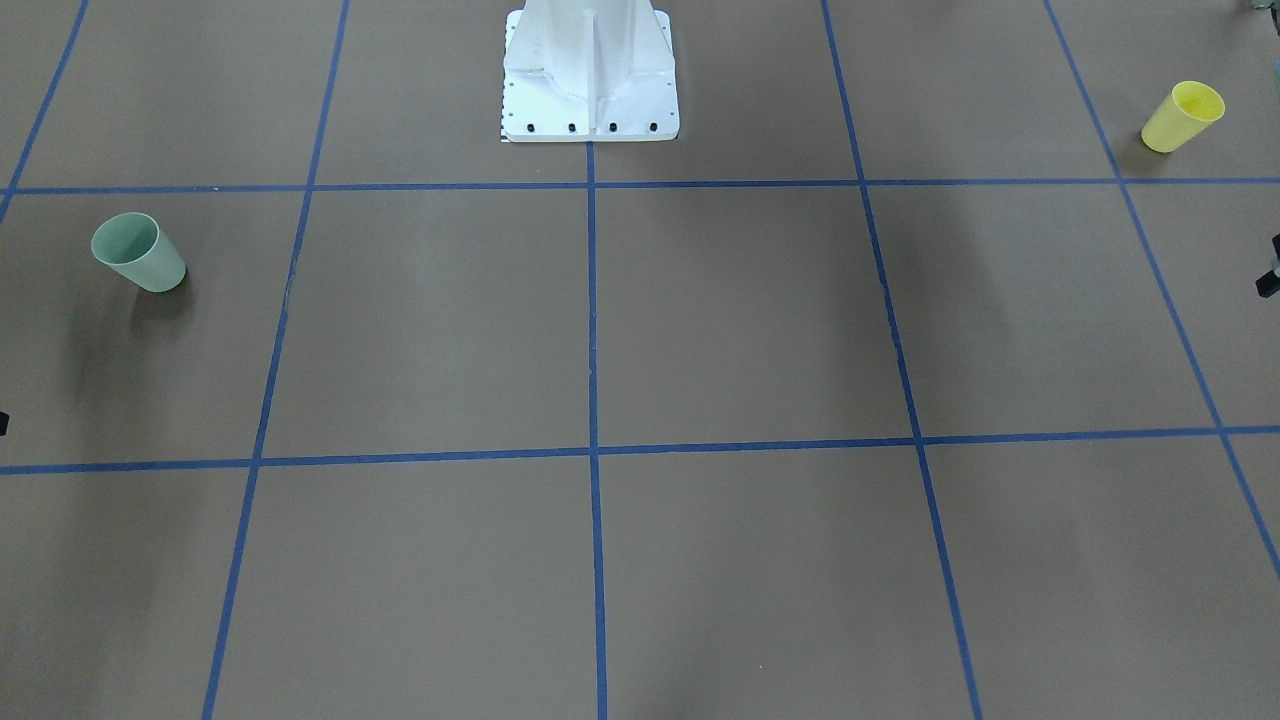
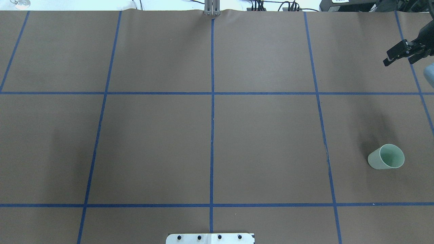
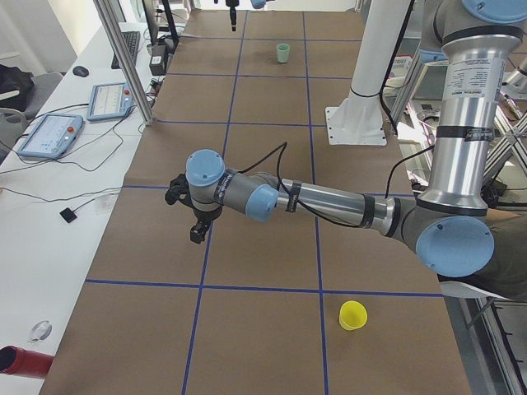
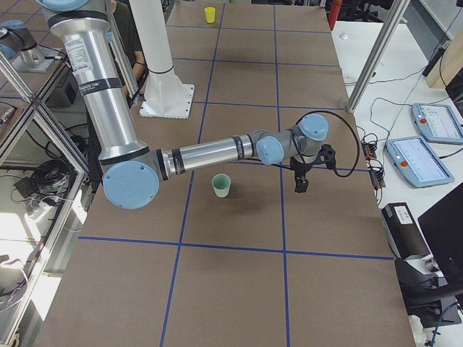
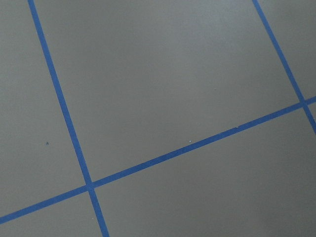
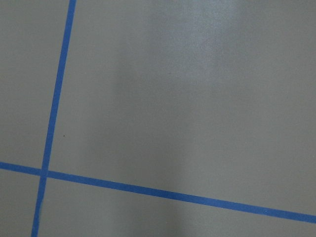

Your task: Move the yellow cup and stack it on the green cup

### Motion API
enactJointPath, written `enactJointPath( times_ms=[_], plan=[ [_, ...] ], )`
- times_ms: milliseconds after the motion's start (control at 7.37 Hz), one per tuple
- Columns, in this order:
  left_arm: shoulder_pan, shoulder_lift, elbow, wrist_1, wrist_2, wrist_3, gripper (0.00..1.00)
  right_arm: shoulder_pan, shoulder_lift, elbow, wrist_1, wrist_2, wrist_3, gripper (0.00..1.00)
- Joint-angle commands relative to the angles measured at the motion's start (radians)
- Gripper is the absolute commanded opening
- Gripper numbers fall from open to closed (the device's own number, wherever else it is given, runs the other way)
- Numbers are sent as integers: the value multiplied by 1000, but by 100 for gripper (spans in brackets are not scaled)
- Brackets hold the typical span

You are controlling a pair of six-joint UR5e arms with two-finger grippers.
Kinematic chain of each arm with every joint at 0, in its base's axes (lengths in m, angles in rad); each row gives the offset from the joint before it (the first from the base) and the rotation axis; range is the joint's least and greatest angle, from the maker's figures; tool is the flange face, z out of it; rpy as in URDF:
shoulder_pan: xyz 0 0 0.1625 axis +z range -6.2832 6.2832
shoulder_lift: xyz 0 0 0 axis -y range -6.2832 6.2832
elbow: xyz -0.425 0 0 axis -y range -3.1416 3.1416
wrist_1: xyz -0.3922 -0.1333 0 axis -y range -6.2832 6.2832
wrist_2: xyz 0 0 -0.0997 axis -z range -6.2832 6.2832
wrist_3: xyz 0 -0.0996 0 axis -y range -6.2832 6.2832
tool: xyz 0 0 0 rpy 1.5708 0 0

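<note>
The yellow cup [image 1: 1183, 116] stands upright near the robot's left end of the table; it also shows in the exterior left view [image 3: 352, 314] and far off in the exterior right view [image 4: 210, 14]. The green cup [image 2: 386, 156] stands upright near the right end, also seen in the front-facing view [image 1: 138, 252] and the exterior right view [image 4: 221, 185]. My right gripper [image 2: 398, 61] hovers open and empty, well beyond the green cup. My left gripper [image 3: 198, 229] hangs above the table, away from the yellow cup; it is open.
The brown table carries a blue tape grid [image 2: 212, 93]. The white robot base plate [image 1: 590, 100] sits at the robot's edge. Tablets and cables [image 3: 49, 136] lie on the bench beyond the table's far side. Both wrist views show only bare table and tape.
</note>
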Motion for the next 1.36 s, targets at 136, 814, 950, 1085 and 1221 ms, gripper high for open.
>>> enactJointPath(
  times_ms=[136, 814, 950, 1085, 1221],
  plan=[
    [2, -8, 3, 6, 2, -5, 100, 0, -2, -2, -1, -1, 0, 100],
    [0, 3, 29, 15, 150, -2, 100, 64, -61, 30, -1, 7, 2, 100],
    [0, 3, 32, 18, 164, -2, 100, 72, -129, 98, -1, 3, 2, 100],
    [0, -14, 56, 44, 164, -2, 100, 72, -207, 192, 1, 0, 0, 100],
    [0, -31, 66, 67, 166, -2, 100, 72, -226, 218, 0, -1, 2, 100]
  ],
)
